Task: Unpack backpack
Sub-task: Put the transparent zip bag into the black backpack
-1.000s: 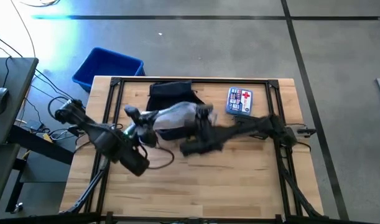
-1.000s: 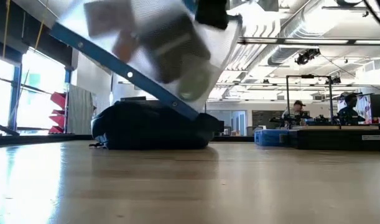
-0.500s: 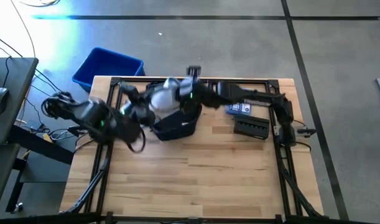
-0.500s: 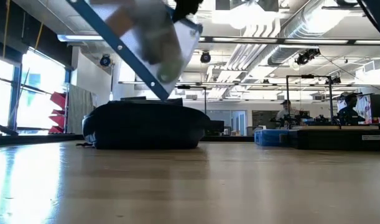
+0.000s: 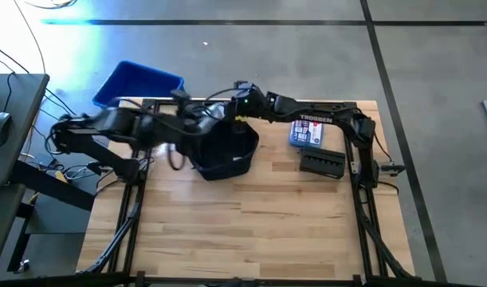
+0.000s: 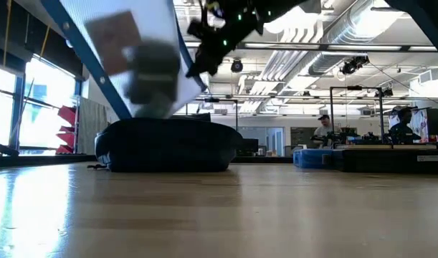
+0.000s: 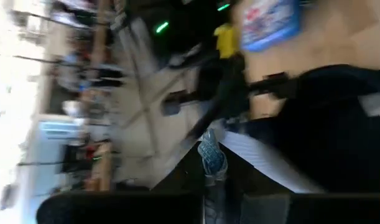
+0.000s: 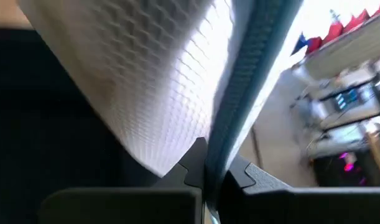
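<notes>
The dark navy backpack point(image 5: 223, 150) lies on its side at the table's far middle; it also shows in the low view point(image 6: 165, 145). A clear zip pouch point(image 6: 136, 61) with a blue zipper edge and several items inside hangs in the air above the backpack's left part. My left gripper point(image 5: 195, 122) reaches in from the left and is shut on the pouch. My right gripper point(image 5: 233, 105) reaches in from the right and is also shut on it. My left gripper point(image 7: 211, 180) pinches a corner of the pouch at the blue zipper's end point(image 7: 211, 155) between its two fingers. The pouch is lifted clear of the backpack. My right gripper point(image 8: 207, 177) pinches the pouch's blue zipper edge point(image 8: 230, 124) between its two fingers, which lie across the edge. The pouch's clear textured wall point(image 8: 146, 81) spreads away from the fingers, clear of the table.
A bright blue bin point(image 5: 139, 84) stands off the table's far left corner. A blue-and-white first-aid box point(image 5: 307, 131) and a flat black item point(image 5: 321, 163) lie right of the backpack. The near half of the table point(image 5: 243, 231) is bare wood. People show in the room behind.
Both grippers have carried the pouch toward the table's far left, from over the backpack's middle toward the blue bin. My right arm has swung from the table's middle to its far edge, uncovering the black item. The backpack stays on the table.
</notes>
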`<move>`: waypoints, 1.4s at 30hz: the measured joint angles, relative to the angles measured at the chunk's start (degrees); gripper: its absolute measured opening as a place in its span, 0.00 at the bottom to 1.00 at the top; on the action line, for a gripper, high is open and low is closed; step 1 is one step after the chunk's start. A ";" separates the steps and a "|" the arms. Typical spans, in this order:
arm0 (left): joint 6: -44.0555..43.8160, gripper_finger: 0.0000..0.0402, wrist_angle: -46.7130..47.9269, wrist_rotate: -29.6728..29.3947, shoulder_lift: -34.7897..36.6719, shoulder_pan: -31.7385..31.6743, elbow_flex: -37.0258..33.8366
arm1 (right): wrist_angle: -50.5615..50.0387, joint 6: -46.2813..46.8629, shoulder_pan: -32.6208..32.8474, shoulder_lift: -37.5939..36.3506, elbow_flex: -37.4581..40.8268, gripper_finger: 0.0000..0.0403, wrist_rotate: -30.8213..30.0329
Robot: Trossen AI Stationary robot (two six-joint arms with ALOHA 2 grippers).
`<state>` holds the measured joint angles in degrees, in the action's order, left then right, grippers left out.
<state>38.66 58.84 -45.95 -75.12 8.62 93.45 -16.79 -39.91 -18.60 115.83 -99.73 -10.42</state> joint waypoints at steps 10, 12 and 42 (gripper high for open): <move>-6.70 0.00 -18.53 0.66 -5.58 -0.14 -18.99 | 6.63 -7.23 -1.39 0.22 13.41 0.00 1.92; -6.61 0.00 -19.54 0.16 -6.68 0.94 -20.79 | 6.68 -6.80 -1.38 0.26 13.56 0.00 1.93; -22.03 0.00 -5.16 -7.51 -7.75 20.78 -21.41 | 14.98 18.35 8.32 9.05 10.74 0.00 12.70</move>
<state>16.63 53.68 -53.46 -82.87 29.40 72.04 -1.81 -21.56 -10.28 124.88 -88.99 2.28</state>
